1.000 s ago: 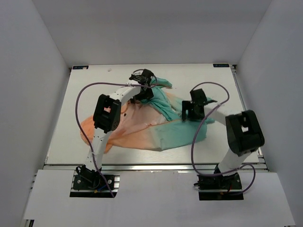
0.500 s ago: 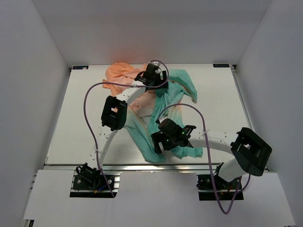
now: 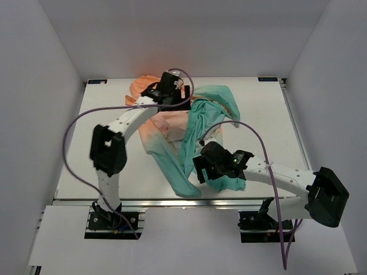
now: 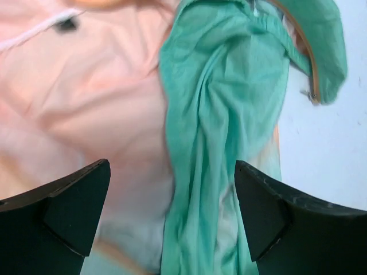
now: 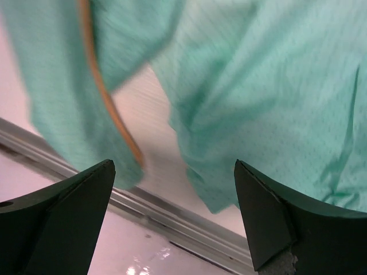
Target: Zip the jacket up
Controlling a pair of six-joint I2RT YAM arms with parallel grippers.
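Step in hand: pre-grasp, zip not begun; jacket lies bunched on table, far left to near centre; left claw & right claw hover wide open, nothing held; next move prob. needs right claw to pinch orange zipper edge near hem.

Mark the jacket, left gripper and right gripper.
jacket [image 3: 198,114], top external view, teal fold near its middle.
left gripper [image 4: 172,177], left wrist view, gap midway between its open fingertips.
right gripper [image 5: 172,175], right wrist view, gap midway between its open fingertips.
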